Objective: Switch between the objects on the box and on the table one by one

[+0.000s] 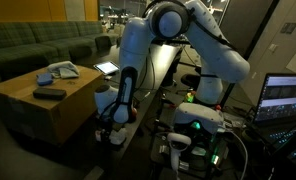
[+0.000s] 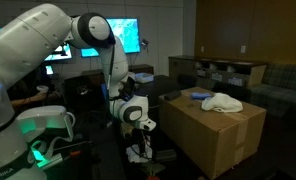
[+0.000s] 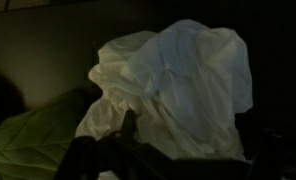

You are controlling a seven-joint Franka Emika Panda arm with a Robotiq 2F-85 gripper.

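Observation:
The tan cardboard box carries a white cloth, a small blue piece and a flat black bar. My gripper hangs low beside the box, by the black table. In the wrist view a crumpled white rag fills most of the picture just under the gripper. Its dark fingers stand apart at the bottom edge, open, with nothing clamped between them. The red and brownish pieces are visible from outside.
A tablet with a bright screen lies behind the box. The green sofa runs along the back. A green quilted surface shows beside the rag. A laptop and lit equipment stand by the robot base.

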